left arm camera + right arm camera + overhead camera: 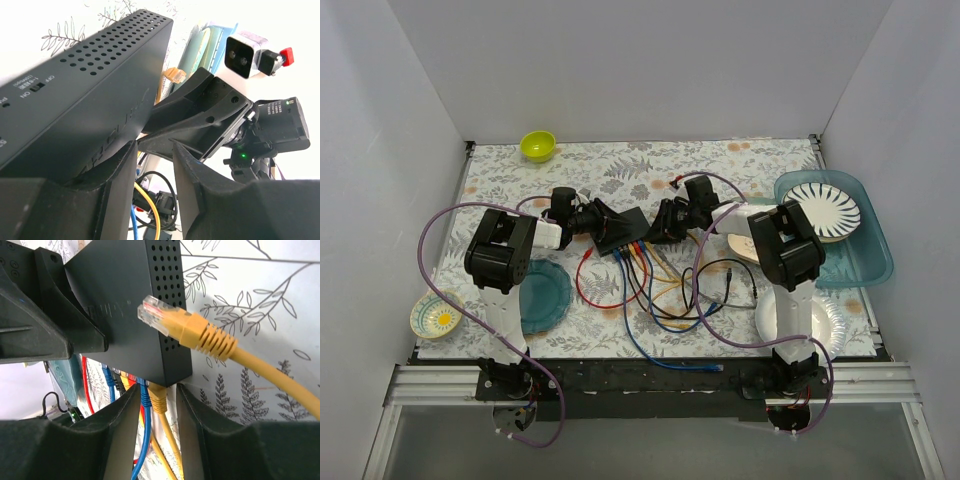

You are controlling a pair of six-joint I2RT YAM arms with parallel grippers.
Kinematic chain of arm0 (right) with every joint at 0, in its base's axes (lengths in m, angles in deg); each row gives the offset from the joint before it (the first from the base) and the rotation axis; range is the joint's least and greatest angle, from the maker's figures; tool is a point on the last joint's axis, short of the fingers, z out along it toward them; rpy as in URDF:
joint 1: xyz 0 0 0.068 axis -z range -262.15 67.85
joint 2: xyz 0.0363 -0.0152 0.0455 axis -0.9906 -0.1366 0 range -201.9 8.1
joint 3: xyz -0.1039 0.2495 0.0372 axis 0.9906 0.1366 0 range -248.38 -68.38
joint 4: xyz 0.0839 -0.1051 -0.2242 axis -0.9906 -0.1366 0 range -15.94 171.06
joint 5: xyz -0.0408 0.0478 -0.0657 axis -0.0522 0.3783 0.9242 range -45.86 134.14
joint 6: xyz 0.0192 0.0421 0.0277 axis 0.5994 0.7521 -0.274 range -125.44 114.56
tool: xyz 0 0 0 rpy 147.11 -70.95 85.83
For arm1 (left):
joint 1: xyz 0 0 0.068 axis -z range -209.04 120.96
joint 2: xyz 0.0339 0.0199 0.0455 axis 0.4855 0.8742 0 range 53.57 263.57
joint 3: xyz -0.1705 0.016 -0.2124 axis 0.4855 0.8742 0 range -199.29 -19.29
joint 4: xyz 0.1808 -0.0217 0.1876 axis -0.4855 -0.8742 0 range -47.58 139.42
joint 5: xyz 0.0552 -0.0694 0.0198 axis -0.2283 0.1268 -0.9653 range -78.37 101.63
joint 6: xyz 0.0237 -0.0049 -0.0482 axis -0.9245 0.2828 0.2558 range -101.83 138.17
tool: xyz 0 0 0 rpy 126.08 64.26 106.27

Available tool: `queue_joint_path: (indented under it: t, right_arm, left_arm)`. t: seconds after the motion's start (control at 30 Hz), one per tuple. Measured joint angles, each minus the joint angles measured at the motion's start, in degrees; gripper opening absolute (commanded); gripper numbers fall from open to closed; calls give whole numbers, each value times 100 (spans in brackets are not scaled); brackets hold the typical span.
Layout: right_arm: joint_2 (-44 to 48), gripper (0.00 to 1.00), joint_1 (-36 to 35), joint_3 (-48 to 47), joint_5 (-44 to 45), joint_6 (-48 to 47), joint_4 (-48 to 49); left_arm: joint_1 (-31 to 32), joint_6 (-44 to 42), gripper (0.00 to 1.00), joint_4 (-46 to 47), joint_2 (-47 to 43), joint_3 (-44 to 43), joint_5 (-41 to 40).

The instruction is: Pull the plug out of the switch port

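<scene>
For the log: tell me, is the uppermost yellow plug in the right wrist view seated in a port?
No. The yellow plug hangs free beside the switch, clear tip exposed.

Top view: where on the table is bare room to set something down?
Free: the back strip between the green bowl and the blue tray. Crowded: the middle, around the switch, and the front, where cables lie between the teal plate and the silver plate.
</scene>
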Motion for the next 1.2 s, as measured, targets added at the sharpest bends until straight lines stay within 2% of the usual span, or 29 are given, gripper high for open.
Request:
queue_joint_path:
  t: [0.23,0.43,0.47,0.67,0.9,1.2]
  right_arm:
    - [-160,39,7,-129,-85,149,103]
    - [-219,29,-7,-129,-114,295,133]
    - [-236,22,-11,-131,-122,315,146]
    - [-267,1,-11,-144,-177,354,164]
    - [-249,1,-11,-4,-216,302,402]
    - [155,1,-118,911,-319,323,1086]
  left_arm:
    - [0,-9,35,-39,-24,9,2]
    - [0,-35,35,-79,-35,9,2]
    - [0,-44,35,-79,-35,9,2]
    - [-2,-70,35,-90,-37,11,2]
    - [-2,-83,35,-101,-46,15,-13]
    - [0,87,35,-13,-46,52,-9]
